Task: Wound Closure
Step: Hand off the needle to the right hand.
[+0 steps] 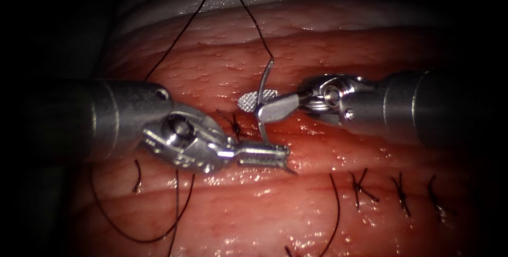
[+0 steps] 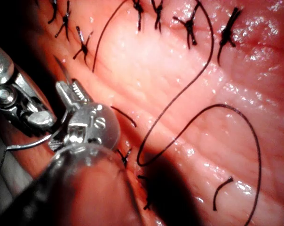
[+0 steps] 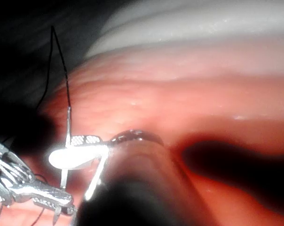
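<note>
The left tool [image 1: 263, 155] has its jaws clenched on the needle [image 1: 263, 110] near its tip, clear of the tissue [image 1: 296, 220] above the cut. The right tool [image 1: 259, 103] stands released, jaws straddling the needle's shaft. Thread [image 1: 248, 14] arcs upward from the needle's tail.

Two pincers [image 1: 264, 155] [image 1: 257, 100], one needle [image 1: 263, 110], one thread [image 1: 180, 35], several knotted stitches [image 1: 361, 187]

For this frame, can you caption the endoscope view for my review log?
Left claw grips the needle near its tip; right claw open around its mid-curve, above the tissue; thread trails upward.
</note>
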Tool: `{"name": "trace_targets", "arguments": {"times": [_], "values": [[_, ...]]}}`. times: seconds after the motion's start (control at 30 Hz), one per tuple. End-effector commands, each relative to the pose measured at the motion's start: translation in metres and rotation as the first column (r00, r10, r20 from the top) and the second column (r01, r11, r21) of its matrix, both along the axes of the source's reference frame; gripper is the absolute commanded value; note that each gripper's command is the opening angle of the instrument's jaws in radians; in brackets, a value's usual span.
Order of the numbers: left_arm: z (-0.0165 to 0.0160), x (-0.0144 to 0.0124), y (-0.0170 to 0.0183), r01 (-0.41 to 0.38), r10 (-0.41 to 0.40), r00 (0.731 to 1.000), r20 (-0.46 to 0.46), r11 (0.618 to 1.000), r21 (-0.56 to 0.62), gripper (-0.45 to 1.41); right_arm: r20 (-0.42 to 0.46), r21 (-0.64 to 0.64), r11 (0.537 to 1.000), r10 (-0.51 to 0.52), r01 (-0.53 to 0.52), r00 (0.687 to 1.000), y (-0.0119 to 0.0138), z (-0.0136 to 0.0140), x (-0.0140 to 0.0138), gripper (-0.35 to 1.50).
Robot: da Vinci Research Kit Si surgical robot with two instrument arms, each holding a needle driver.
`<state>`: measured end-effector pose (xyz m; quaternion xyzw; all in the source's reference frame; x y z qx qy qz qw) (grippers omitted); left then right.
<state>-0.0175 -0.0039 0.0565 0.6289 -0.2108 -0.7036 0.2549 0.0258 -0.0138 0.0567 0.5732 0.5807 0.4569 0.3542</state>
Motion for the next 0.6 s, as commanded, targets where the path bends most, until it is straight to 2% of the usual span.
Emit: {"name": "trace_targets", "arguments": {"times": [0.03,0.17,0.2,0.23,0.3,0.33,0.53,0.57,0.6], "values": [[0.0005,-0.0005,0.0002,0.0,0.0,1.0,0.001,1.0,-0.002,-0.45,-0.003,-0.002,1.0,0.002,-0.002,1.0,0.0001,0.0004,0.0012,1.16],[0.0005,-0.0005,0.0002,-0.001,0.001,1.0,0.002,1.0,-0.002,-0.45,-0.003,0.003,1.0,0.015,-0.015,1.0,0.0,0.0002,0.0014,1.11],[0.0005,-0.0005,0.0001,-0.001,0.001,1.0,0.002,1.0,-0.002,-0.45,-0.003,0.003,1.0,0.015,-0.015,1.0,0.0,0.0002,0.0014,1.03],[0.0005,-0.0005,0.0001,-0.001,0.001,1.0,0.002,1.0,-0.002,-0.45,-0.003,0.003,1.0,0.015,-0.015,1.0,0.0,0.0002,0.0014,0.83],[0.0004,-0.0006,0.0001,-0.001,0.001,1.0,0.003,1.0,-0.002,-0.45,0.0,0.007,1.0,0.023,-0.023,1.0,0.0,0.0003,0.0012,-0.18],[0.0004,-0.0006,0.0001,-0.001,0.001,1.0,0.003,1.0,-0.002,-0.45,0.009,0.017,0.999,0.031,-0.032,0.999,0.0,0.0004,0.0012,-0.35],[0.0001,-0.0007,-0.0002,-0.002,0.002,1.0,0.01,1.0,-0.005,-0.45,0.051,0.076,0.996,0.051,-0.055,0.997,0.0004,0.0008,0.0007,-0.35],[0.0,-0.0008,-0.0003,-0.004,0.004,1.0,0.013,1.0,-0.005,-0.1,0.058,0.078,0.995,0.055,-0.059,0.997,0.0005,0.0009,0.0006,-0.35],[0.0,-0.0009,-0.0003,-0.006,0.006,1.0,0.016,1.0,0.0,0.09,0.069,0.082,0.994,0.062,-0.068,0.996,0.0005,0.0009,0.0005,-0.35]]}}
